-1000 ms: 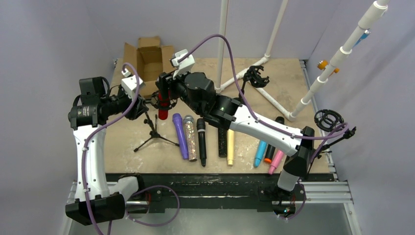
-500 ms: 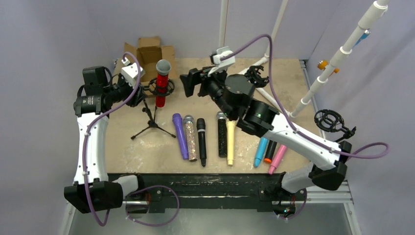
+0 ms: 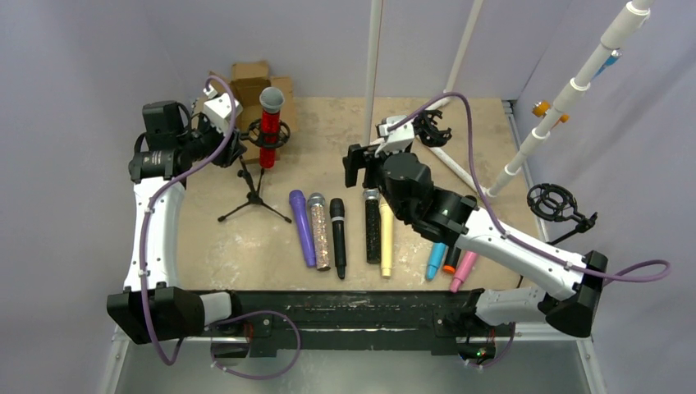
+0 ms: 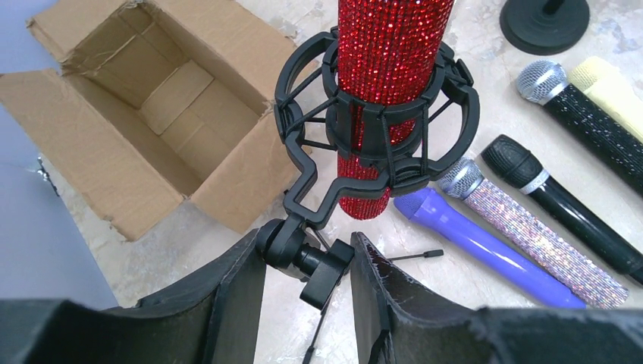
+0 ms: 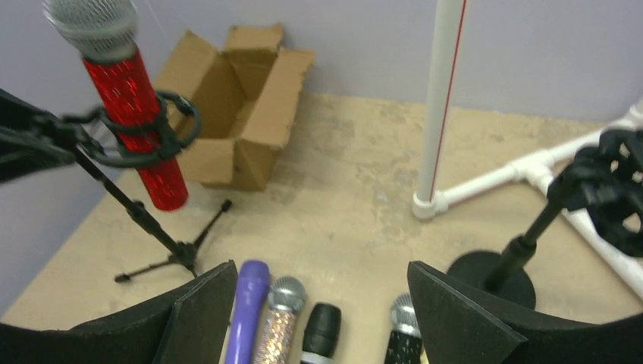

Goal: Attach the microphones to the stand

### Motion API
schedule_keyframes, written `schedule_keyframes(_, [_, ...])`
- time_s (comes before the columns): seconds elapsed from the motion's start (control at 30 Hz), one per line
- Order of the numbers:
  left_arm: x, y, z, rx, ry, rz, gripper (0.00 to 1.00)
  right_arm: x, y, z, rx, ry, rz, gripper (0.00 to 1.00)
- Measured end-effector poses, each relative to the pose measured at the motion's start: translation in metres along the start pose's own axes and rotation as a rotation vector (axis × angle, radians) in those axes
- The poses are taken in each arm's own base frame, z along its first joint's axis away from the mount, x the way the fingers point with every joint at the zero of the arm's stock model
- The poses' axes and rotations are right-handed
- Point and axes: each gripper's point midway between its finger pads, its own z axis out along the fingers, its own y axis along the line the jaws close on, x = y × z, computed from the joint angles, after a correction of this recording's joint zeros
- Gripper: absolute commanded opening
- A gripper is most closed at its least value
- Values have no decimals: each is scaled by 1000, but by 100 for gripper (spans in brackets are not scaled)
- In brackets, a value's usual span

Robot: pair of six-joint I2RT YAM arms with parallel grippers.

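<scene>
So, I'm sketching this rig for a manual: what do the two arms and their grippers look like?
Both the left arm and right arm have white links, black joint housings and a purple cable looping alongside. A white camera block sits on each wrist. The left gripper and right gripper each have two dark, wedge-shaped fingers.

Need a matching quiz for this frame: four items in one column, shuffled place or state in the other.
1. red glitter microphone
2. purple microphone
3. cardboard box
4. right hand

a. open, holding nothing
b. far left corner, flaps open
c. upright in shock mount
d. lying flat, leftmost in line

Pairs: 1-c, 2-d, 3-b, 4-a
</scene>
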Motion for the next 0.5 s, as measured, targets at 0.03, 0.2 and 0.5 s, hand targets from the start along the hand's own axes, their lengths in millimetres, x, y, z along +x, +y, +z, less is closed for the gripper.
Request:
schedule_keyframes(0.03, [-1,1,1,-8,1,-1,0,12,-4,1,17,24,-2,88])
schedule_keyframes(0.2, [2,11,2,-62,22,2,0,67,-18,4,82,159,-22,90])
schedule_keyframes(0.5, [10,18,-2,-110,66,-16,90,40,-74,26,247,164,21,91])
